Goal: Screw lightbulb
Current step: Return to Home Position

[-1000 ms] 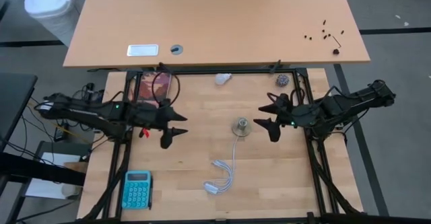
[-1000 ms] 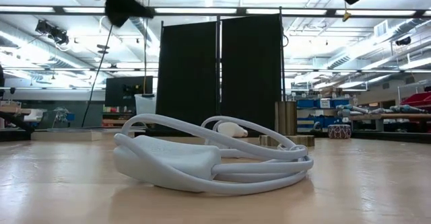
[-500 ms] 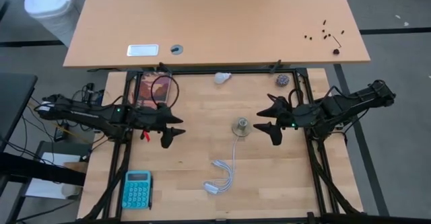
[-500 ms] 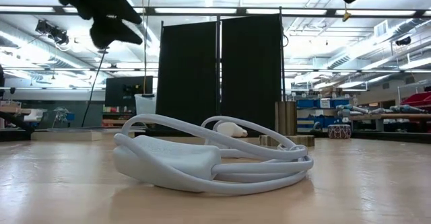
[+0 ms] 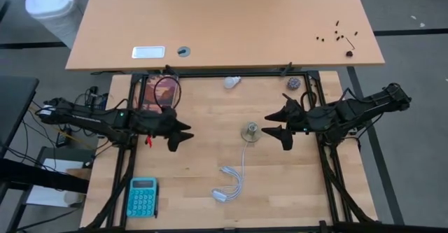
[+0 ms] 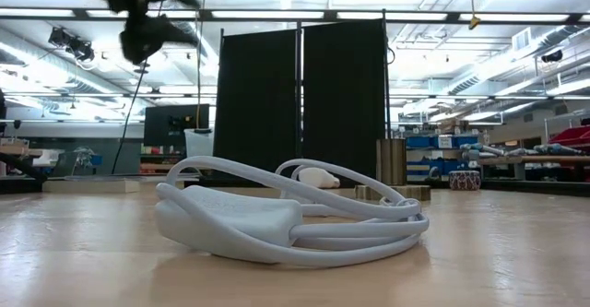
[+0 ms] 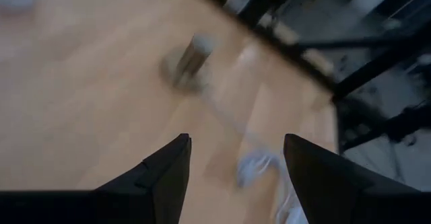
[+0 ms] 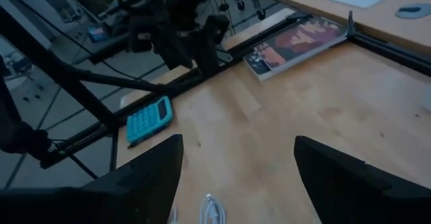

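The lightbulb (image 5: pixel 232 82) lies on its side near the far edge of the table (image 5: pixel 203 156), well apart from both arms and from the socket (image 5: pixel 250 131) with its white cord (image 5: pixel 227 184). The left pincer (image 5: pixel 187 132) hangs over the table's left side, fingers spread, holding nothing. The right pincer (image 5: pixel 269 123) hovers just right of the socket, likewise spread and empty.

L dark two-finger gripper (image 5: pixel 189 132) now sits slightly further back toward the table's left side vs 1 s ago, w/ fingers just as spread. R dark two-finger gripper (image 5: pixel 268 123) also shows an unchanged gap. In low view less of it shows at the top edge.
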`<state>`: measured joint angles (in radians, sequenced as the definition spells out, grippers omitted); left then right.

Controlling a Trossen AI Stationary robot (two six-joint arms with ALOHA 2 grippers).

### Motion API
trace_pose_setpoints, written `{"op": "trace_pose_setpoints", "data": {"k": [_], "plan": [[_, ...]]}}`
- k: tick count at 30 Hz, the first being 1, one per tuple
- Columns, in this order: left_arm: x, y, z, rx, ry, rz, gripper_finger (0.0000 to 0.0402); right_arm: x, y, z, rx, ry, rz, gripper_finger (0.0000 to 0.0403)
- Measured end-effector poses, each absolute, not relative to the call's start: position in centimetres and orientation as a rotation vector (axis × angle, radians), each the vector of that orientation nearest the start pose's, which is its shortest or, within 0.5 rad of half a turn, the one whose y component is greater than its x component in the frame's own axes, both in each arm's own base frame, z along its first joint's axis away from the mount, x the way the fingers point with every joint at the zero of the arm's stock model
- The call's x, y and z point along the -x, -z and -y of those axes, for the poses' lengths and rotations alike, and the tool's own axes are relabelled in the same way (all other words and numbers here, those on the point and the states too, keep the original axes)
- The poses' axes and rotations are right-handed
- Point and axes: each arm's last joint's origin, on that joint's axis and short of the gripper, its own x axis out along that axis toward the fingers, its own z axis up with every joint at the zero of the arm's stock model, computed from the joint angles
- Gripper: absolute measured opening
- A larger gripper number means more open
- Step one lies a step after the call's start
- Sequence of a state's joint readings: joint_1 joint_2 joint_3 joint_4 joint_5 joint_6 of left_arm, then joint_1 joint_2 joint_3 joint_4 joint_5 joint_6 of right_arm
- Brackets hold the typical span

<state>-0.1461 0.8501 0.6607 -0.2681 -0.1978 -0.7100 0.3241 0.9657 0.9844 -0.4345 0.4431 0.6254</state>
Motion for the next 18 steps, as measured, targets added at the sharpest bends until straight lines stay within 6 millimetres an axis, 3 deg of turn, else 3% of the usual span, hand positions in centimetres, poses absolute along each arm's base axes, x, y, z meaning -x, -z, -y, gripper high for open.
{"op": "trace_pose_setpoints", "data": {"k": [9,15,18], "plan": [[-19.0,-30.3,2.2,0.356,-0.076,-0.120,0.0241,-19.4,-34.9,-5.2,-0.471,0.225,-0.312,0.0293],[-18.2,-28.0,1.5,0.363,-0.160,-0.170,0.0241,-19.4,-34.9,-5.2,-0.471,0.226,-0.313,0.0293],[-17.1,-26.6,1.3,0.397,-0.186,-0.096,0.0241,-19.4,-34.9,-5.2,-0.472,0.225,-0.311,0.0293]]}}
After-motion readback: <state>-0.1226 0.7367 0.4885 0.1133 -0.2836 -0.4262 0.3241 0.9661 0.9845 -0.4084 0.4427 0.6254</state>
